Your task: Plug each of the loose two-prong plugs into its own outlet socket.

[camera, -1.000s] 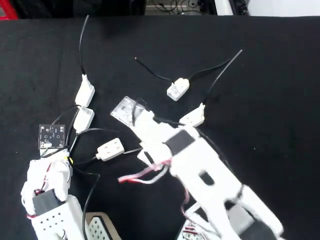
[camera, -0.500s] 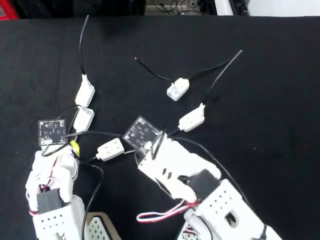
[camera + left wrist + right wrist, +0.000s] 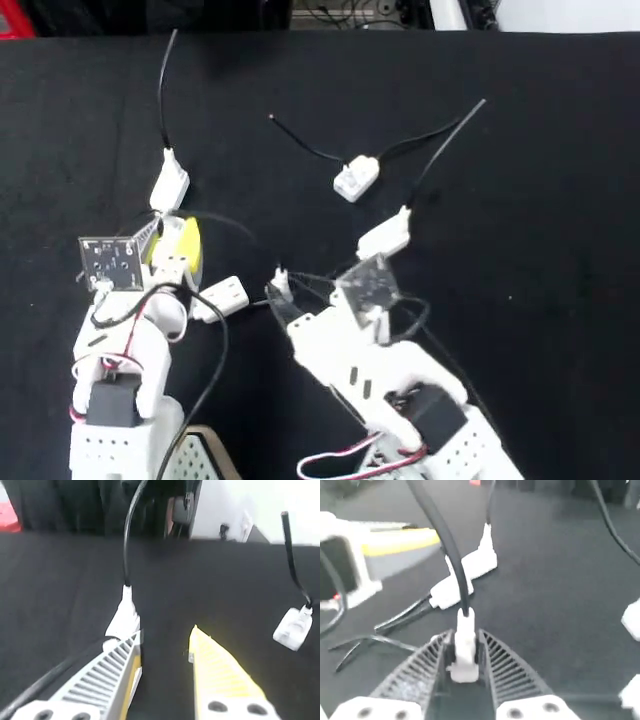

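Near the middle of the tabletop [image 3: 520, 120], a little toward the edge where the arms stand, the right claw [image 3: 465, 642] is clenched on a white two-prong plug [image 3: 464, 622]. The plug's black cord [image 3: 440, 540] rises out of the grip. From above, the held plug sits just beside a white outlet socket [image 3: 228, 293] but apart from it. I cannot tell which way its prongs face.

Toward the left edge the left claw [image 3: 165, 645] hangs released, its grey finger and yellow finger [image 3: 220, 675] partly open. Just past their tips, toward the far edge, lies a white connector [image 3: 124, 617] with its cord running on to that edge. Two more outlet sockets rest on the tabletop: one [image 3: 355, 178] near the middle toward the far edge, the other [image 3: 385, 237] close beside the right arm.

The step in hand looks like carrying and lining up the held plug with the nearby socket; nothing is seated for this pair yet. The next move likely calls for turning the plug until its prongs point squarely at the slots, then a straight push. The socket lies free and looks light, so it would probably slide away under that push. The released left claw may have to pin it first. The cords crossing around the socket could snag the approach.
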You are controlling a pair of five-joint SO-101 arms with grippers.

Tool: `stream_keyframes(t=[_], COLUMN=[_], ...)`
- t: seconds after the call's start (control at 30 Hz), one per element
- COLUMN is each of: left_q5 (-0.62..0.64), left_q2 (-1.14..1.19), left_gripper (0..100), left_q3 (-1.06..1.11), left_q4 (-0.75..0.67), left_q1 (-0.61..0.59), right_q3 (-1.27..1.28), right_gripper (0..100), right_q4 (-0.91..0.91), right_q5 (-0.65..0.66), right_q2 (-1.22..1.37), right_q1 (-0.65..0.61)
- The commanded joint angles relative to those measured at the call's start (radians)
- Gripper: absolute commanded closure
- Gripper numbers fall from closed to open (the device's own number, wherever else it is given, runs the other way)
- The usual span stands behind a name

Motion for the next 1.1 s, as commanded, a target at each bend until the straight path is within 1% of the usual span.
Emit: stream_keyframes(t=[0.0,0.1,0.23,0.33,0.5,0.6,0.7,0.8,0.83,0.9,1.0,1.07], left_q5=[0.012,0.012,0.006,0.003,0.003,0.003,0.003,0.003,0.002,-0.032,-0.101,-0.173], left_q2=[-0.005,-0.005,-0.003,-0.003,-0.003,-0.003,-0.003,-0.003,-0.003,-0.003,-0.003,-0.003], left_gripper=[84,84,84,84,84,84,84,84,84,84,84,84], left_q3=[0.016,0.024,0.018,0.024,0.019,-0.015,-0.067,-0.111,-0.124,-0.153,-0.189,-0.232], left_q4=[-0.091,-0.087,-0.092,-0.087,-0.074,-0.006,0.098,0.175,0.193,0.229,0.275,0.333], left_q1=[0.018,0.068,0.223,0.294,0.309,0.311,0.315,0.346,0.338,0.272,0.097,-0.039], right_q3=[0.044,0.070,0.134,0.131,0.131,0.131,0.131,0.131,0.131,0.131,0.131,0.131], right_gripper=[98.6,98.6,98.6,98.6,98.6,98.6,98.6,98.6,98.6,98.6,98.6,98.7], right_q4=[-0.034,-0.091,-0.153,-0.147,-0.144,-0.150,-0.152,-0.152,-0.150,-0.152,-0.195,-0.213], right_q5=[-0.040,-0.040,-0.038,-0.040,-0.034,-0.034,-0.032,-0.032,-0.031,-0.009,-0.009,-0.058], right_q2=[-0.177,-0.143,-0.156,-0.165,-0.159,-0.157,-0.157,-0.157,-0.156,-0.156,-0.154,-0.154], right_q1=[-0.021,-0.064,-0.138,-0.158,-0.226,-0.236,-0.236,-0.236,-0.235,-0.226,-0.144,-0.130])
